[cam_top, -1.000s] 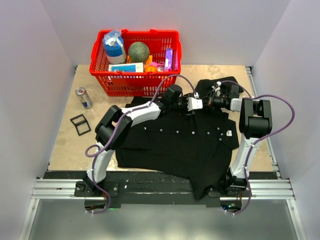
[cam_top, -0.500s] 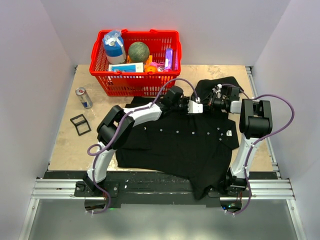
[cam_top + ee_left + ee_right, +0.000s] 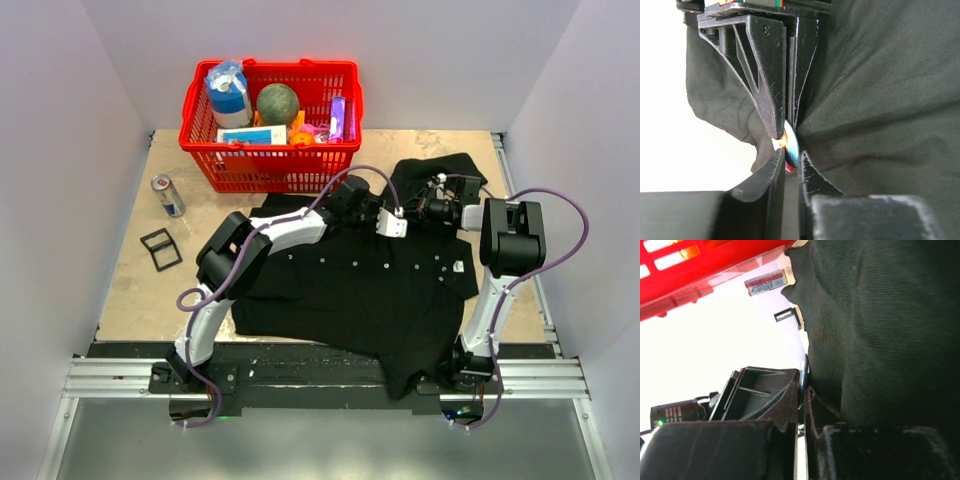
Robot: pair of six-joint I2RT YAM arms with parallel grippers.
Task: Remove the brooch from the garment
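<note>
Pinching the brooch (image 3: 790,143): left end effector (image 3: 791,156), right end effector (image 3: 803,389); garment (image 3: 370,285) on tan table (image 3: 145,290).

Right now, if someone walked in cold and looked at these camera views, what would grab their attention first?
The bright red basket, crammed full at the far edge of the table, jumps out first. In front of it lies the black garment, spread wide. Close up, the left gripper and right gripper pinch the brooch edge-on against the cloth.
</note>
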